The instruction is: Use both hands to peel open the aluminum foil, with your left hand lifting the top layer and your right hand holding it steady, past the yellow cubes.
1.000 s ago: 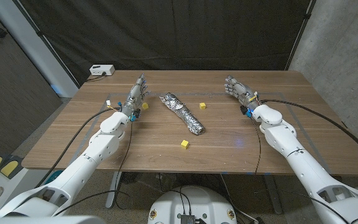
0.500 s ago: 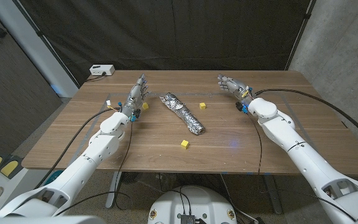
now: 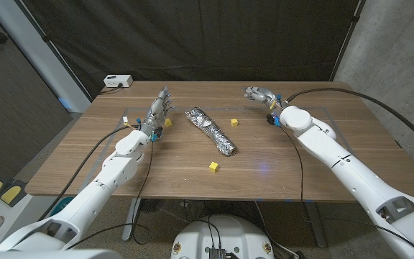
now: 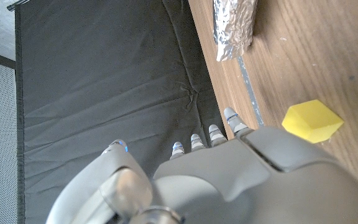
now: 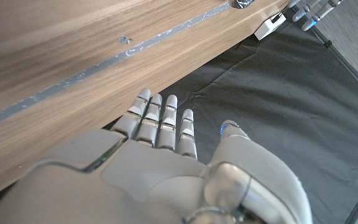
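- The aluminum foil [image 3: 211, 131] is lying as a closed, crinkled roll near the middle of the wooden surface [image 3: 322, 165], running on a slant from its far end toward the robot; neither hand is touching it.
- In the left wrist view one end of the foil [image 4: 234, 26] is sitting close to the surface's far edge.
- Three yellow cubes are sitting around the roll: one [image 3: 234, 122] just beside it on the robot's right, one [image 3: 213, 167] near its closer end, toward the robot, and one [image 3: 167, 122] on the roll's left, close by the left hand.
- That left cube [image 4: 312, 121] is showing in the left wrist view right next to the hand, apart from the foil.
- The left hand [image 3: 157, 114] is hovering to the left of the foil, fingers stretched out straight toward the far edge and holding nothing; it is not touching the surface.
- The right hand [image 3: 259, 93] is reaching over the far part of the surface, well apart from the foil, fingers extended and holding nothing.
- In the right wrist view the right hand's fingers [image 5: 160, 121] are lying side by side, straight, with the thumb set off to one side.
- A small white box [image 3: 118, 81] is sitting at the far left corner of the surface.
- A dark curtain [image 3: 214, 36] is hanging behind the surface.
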Controlling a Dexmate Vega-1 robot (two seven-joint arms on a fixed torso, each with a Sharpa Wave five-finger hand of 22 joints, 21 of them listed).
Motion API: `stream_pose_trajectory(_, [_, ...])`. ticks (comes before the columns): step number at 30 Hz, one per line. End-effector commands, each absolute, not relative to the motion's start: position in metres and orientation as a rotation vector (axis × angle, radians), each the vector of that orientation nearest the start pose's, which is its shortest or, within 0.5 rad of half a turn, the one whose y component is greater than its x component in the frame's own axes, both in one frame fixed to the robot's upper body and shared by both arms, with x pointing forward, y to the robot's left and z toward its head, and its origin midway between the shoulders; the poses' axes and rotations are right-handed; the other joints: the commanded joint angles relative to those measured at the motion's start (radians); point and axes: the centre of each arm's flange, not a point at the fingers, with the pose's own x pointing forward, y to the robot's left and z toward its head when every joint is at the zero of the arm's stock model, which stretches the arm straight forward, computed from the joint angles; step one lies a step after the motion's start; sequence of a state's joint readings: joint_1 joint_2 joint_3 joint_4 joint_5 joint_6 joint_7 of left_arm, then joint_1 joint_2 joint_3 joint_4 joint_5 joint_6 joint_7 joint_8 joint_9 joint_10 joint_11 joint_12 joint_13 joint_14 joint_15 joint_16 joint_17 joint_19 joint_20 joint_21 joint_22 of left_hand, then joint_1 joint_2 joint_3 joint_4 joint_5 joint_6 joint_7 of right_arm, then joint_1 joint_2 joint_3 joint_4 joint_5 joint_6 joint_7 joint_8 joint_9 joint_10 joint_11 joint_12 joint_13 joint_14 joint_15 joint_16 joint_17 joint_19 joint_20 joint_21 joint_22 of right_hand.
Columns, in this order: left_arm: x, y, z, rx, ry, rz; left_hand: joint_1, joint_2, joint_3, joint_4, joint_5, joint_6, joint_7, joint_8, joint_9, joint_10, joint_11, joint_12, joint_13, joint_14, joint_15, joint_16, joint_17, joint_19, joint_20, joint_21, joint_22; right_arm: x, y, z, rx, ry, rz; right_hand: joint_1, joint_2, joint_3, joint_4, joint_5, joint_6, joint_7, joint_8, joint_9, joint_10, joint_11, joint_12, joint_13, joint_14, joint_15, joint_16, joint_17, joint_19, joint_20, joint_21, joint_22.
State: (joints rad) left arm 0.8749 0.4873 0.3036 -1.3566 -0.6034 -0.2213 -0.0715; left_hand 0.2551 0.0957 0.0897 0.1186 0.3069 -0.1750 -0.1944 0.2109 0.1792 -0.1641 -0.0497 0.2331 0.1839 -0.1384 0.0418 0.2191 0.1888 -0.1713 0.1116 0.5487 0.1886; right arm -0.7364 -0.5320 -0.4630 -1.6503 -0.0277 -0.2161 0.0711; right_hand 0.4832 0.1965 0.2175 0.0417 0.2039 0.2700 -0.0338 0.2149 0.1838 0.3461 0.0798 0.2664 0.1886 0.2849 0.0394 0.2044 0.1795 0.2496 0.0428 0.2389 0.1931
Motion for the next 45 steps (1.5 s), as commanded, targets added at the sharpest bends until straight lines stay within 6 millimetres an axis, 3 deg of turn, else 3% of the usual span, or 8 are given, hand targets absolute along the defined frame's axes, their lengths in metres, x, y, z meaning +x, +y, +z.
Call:
stream_pose_trajectory(1, [0.644,0.287,-0.025,-0.023,-0.581,-0.236,0.003,0.004,-0.007,0.003,0.008,-0.012,0.006,0.006,0.004,0.001,0.005,0.004,0.006,0.010,0.001,0.010,0.002,-0.042,0.008,0.004,0.002,0.624,-0.167,0.057,-0.891,-0.519,0.187,0.011,-0.001,0.013,0.000,0.008,0.015,0.000,0.004,0.004,0.013,-0.006,0.006,0.002,0.013,-0.002,0.004,0.004,0.009,-0.007,0.006,0.004])
stream_pose_trajectory(23, [0.648,0.289,-0.022,-0.023,-0.583,-0.249,0.004,0.004,-0.011,0.003,0.009,-0.009,0.006,0.001,0.005,0.007,0.006,0.002,0.007,0.027,0.004,0.010,0.004,-0.034,0.017,0.003,0.003,0.619,-0.130,0.064,-1.142,-0.478,0.159,0.039,-0.008,0.058,-0.013,0.012,0.023,-0.014,-0.004,0.004,0.014,-0.031,-0.002,0.001,0.012,-0.029,-0.008,0.001,0.007,-0.019,0.002,0.004])
stream_pose_trajectory(31, [0.650,0.287,-0.019,-0.019,-0.585,-0.265,0.004,0.004,-0.013,0.003,0.010,-0.008,0.005,-0.001,0.005,0.009,0.006,0.001,0.007,0.031,0.006,0.009,0.004,-0.033,0.018,0.002,0.003,0.615,-0.119,0.059,-1.234,-0.463,0.112,0.084,-0.017,0.099,-0.045,0.015,0.033,-0.018,-0.007,0.005,0.027,-0.044,-0.005,0.001,0.028,-0.047,-0.012,-0.003,0.023,-0.019,0.006,0.004])
stream_pose_trajectory(39, [0.650,0.285,-0.014,-0.024,-0.597,-0.293,0.005,0.004,-0.015,0.004,0.011,-0.006,0.004,-0.003,0.005,0.015,0.005,0.001,0.007,0.039,0.007,0.009,0.005,-0.029,0.018,0.002,0.003,0.610,-0.112,0.057,-1.296,-0.449,0.078,0.102,-0.019,0.114,-0.060,0.015,0.038,-0.022,-0.008,0.005,0.030,-0.055,-0.007,0.001,0.032,-0.059,-0.014,-0.004,0.029,-0.025,0.007,0.004])
stream_pose_trajectory(45, [0.647,0.286,-0.012,-0.020,-0.600,-0.295,0.005,0.003,-0.018,0.004,0.011,0.007,0.010,-0.001,0.005,0.038,0.012,0.007,0.007,0.033,0.014,0.003,0.005,-0.026,0.025,0.000,0.003,0.609,-0.107,0.054,-1.330,-0.442,0.054,0.132,-0.023,0.132,-0.084,0.016,0.041,-0.026,-0.010,0.006,0.031,-0.062,-0.011,0.000,0.033,-0.073,-0.018,-0.006,0.033,-0.031,0.007,0.004])
